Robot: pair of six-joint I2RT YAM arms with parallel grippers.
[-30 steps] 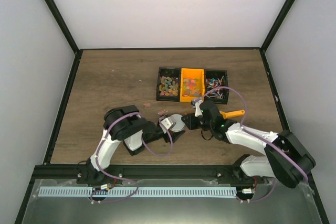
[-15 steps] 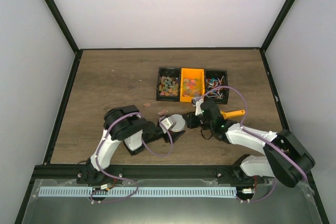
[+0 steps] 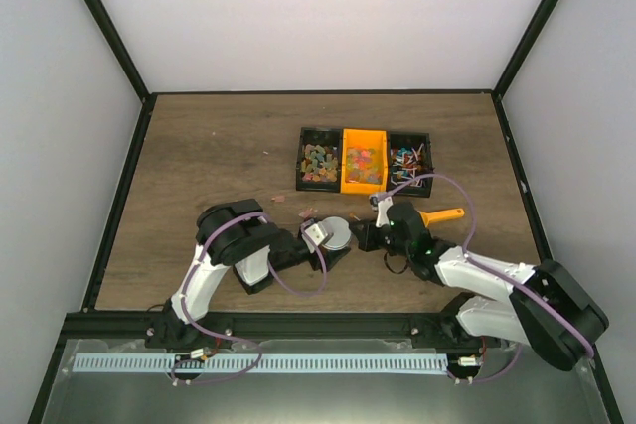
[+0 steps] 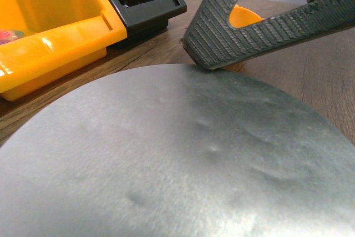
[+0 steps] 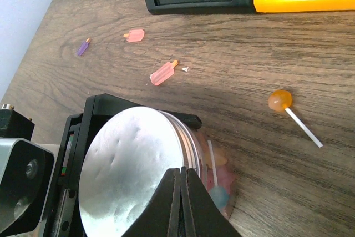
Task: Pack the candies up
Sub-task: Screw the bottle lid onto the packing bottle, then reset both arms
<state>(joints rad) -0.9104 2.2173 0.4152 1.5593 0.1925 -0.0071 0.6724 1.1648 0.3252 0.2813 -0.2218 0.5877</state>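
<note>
A clear jar with a silver lid [image 3: 336, 233] lies tilted on the table, gripped by my left gripper [image 3: 322, 245]. The lid fills the left wrist view [image 4: 166, 154] and hides that gripper's fingers. In the right wrist view the lid [image 5: 130, 176] sits in black jaws, and candies [image 5: 220, 177] show through the jar's wall. My right gripper [image 5: 182, 171] is shut and empty, its tip at the lid's rim; it also shows in the top view [image 3: 362, 237]. More candies fill three bins [image 3: 318, 160]. Loose candies lie on the table: an orange lollipop [image 5: 280, 100] and pink pieces [image 5: 163, 73].
The black bin [image 3: 303, 174], orange bin [image 3: 347, 182] and second black bin [image 3: 428, 177] stand in a row behind the jar. An orange scoop [image 3: 442, 213] lies right of my right wrist. A purple bit [image 5: 83, 47] lies near the table's left part.
My right gripper has shifted slightly nearer beside the jar lid. The jar and the left arm have not moved.
</note>
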